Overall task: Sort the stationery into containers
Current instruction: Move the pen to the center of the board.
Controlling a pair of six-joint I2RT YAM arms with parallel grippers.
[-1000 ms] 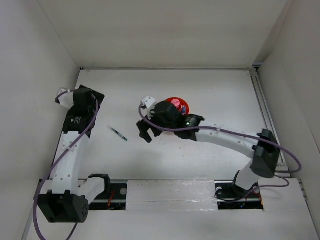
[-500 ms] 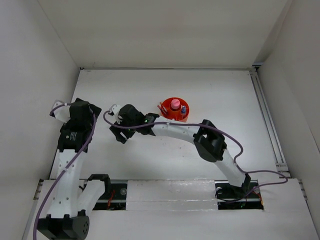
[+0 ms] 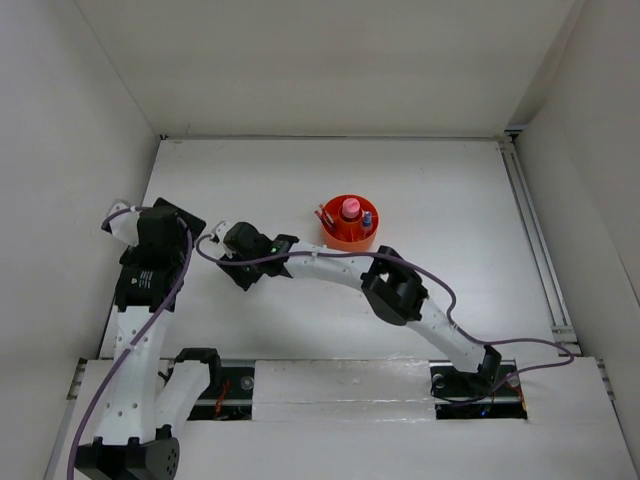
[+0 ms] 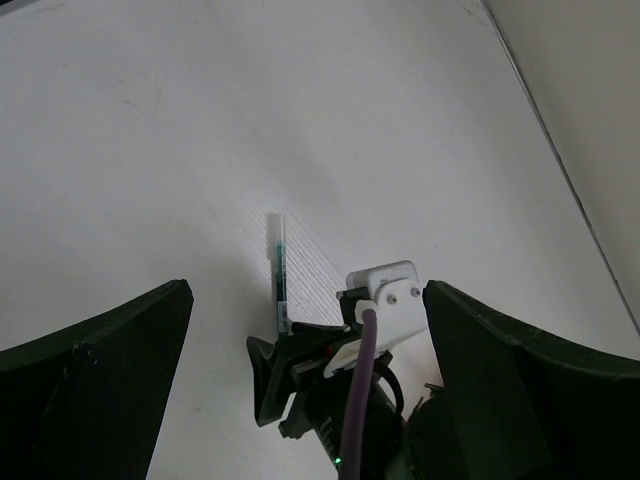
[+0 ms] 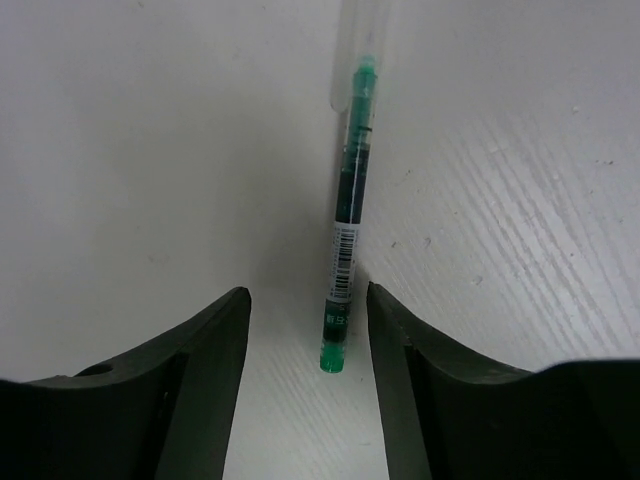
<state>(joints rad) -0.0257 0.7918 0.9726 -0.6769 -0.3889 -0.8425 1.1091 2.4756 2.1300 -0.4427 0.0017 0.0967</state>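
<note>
A thin green pen [image 5: 348, 240] lies on the white table; it also shows in the left wrist view [image 4: 280, 285]. My right gripper [image 5: 308, 310] is open, low over the table, with the pen's near end between its fingers and touching neither. From above, the right gripper [image 3: 238, 270] covers the pen. The orange organiser [image 3: 343, 238] stands to its right and holds a pink capped bottle [image 3: 350, 208], a blue-capped bottle [image 3: 367, 216] and red pens [image 3: 325, 214]. My left gripper [image 4: 307, 290] is open and empty, held high at the table's left [image 3: 178, 220].
The right arm [image 3: 400, 290] stretches across the middle of the table from its base at the near right. White walls close the table at the left, back and right. The right gripper [image 4: 275, 375] fills the lower middle of the left wrist view.
My right gripper has swung left from beside the organiser to the green pen and come down over its end. The left arm has shifted only slightly.
</note>
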